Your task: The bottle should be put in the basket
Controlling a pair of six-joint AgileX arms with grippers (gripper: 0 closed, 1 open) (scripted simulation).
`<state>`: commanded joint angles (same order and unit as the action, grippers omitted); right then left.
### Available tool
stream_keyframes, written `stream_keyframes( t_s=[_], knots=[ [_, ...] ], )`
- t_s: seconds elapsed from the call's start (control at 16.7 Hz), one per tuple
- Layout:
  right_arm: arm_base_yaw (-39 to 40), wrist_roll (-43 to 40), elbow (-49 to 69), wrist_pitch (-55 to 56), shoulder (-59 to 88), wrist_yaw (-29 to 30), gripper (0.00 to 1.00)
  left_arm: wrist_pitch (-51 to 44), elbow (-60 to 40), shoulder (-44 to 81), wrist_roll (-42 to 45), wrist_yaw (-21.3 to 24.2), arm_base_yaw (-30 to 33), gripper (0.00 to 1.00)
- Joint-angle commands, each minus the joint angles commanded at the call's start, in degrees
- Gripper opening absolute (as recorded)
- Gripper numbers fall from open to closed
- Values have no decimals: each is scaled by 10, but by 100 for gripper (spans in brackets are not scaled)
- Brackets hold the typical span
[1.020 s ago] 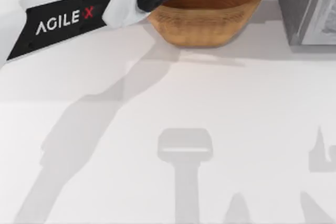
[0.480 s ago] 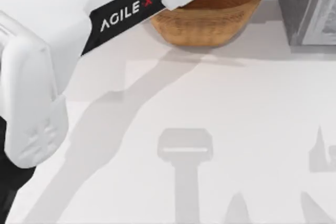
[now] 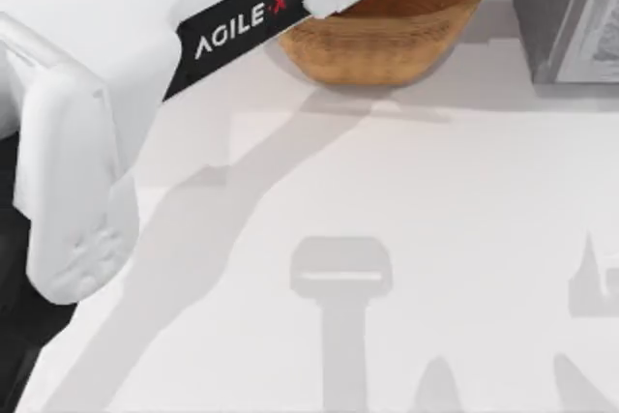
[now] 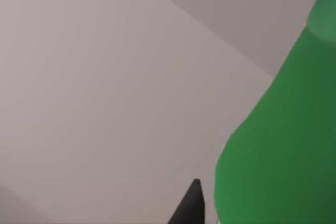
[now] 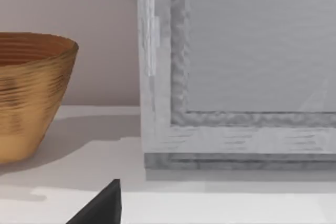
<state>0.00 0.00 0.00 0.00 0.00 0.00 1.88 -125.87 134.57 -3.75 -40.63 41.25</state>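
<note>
The left arm [image 3: 145, 55] is stretched across the table [image 3: 406, 239] to the wicker basket [image 3: 406, 41], its black wrist end held above the basket's open bowl. In the left wrist view the green bottle [image 4: 283, 145] is seen right beside a dark fingertip [image 4: 190, 205]; whether it is gripped cannot be told. Just to the right of the basket stands a grey framed panel [image 5: 236, 72]. A finger of the right gripper [image 5: 102, 208] is seen at the bottom edge of its wrist view, away from the basket.
</note>
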Motion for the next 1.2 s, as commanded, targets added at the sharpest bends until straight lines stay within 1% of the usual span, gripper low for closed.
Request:
stream_keyframes(
  t_s=[0.42,0.72,1.2],
  knots=[
    [0,0,0,0,0,0,100,-1,-98,96,2,24,-22,0],
    [0,0,0,0,0,0,100,-1,-106,104,2,28,-26,0],
    [0,0,0,0,0,0,100,-1,-106,104,2,28,-26,60]
  ],
)
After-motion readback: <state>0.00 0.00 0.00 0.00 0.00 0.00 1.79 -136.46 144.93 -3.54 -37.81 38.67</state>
